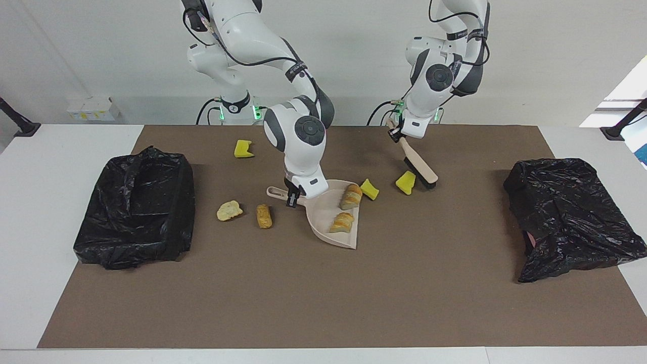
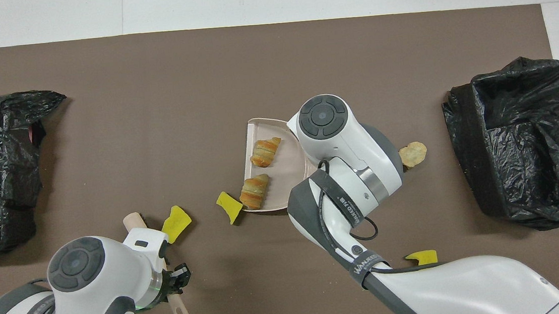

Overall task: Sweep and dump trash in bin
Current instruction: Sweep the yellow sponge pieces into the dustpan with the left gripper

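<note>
The brush is clamped in the closed left tool, bristles just beside a yellow sponge piece. The dustpan, gripped by its handle in the closed right tool, carries two bread lumps; other trash lies on the worktop. Risks are judged: a steep stroke may flick the sponge past the pan; tilting may spill the lumps.
</note>
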You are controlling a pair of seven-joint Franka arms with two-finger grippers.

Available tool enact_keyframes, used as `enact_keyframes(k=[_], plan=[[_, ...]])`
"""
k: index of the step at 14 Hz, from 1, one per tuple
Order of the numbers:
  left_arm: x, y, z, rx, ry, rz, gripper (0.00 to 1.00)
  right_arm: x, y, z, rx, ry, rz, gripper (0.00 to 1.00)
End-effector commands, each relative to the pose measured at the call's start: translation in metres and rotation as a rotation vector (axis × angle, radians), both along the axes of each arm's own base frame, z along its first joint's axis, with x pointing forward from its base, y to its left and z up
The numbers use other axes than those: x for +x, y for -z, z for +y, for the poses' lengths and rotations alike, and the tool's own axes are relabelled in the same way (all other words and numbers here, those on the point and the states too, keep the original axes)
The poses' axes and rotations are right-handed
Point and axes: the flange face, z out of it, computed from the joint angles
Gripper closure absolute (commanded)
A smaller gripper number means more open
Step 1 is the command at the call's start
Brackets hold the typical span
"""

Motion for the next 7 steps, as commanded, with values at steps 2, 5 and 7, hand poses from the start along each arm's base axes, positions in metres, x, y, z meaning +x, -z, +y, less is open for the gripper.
enact_keyframes(k=[2, 5, 7], plan=[[0.008, 0.014, -0.039, -0.069, -0.038, -0.022, 1.0, -0.009, -0.003, 0.002, -0.019, -0.028, -0.012, 1.0], [0.039, 0.02, -0.071, -0.151, -0.109, -0.015, 1.0, -0.008, -0.003, 0.0, -0.019, -0.027, -0.012, 1.0], [0.057, 0.01, -0.094, -0.18, -0.1, -0.037, 1.0, -0.008, -0.003, 0.0, -0.019, -0.027, -0.012, 1.0]])
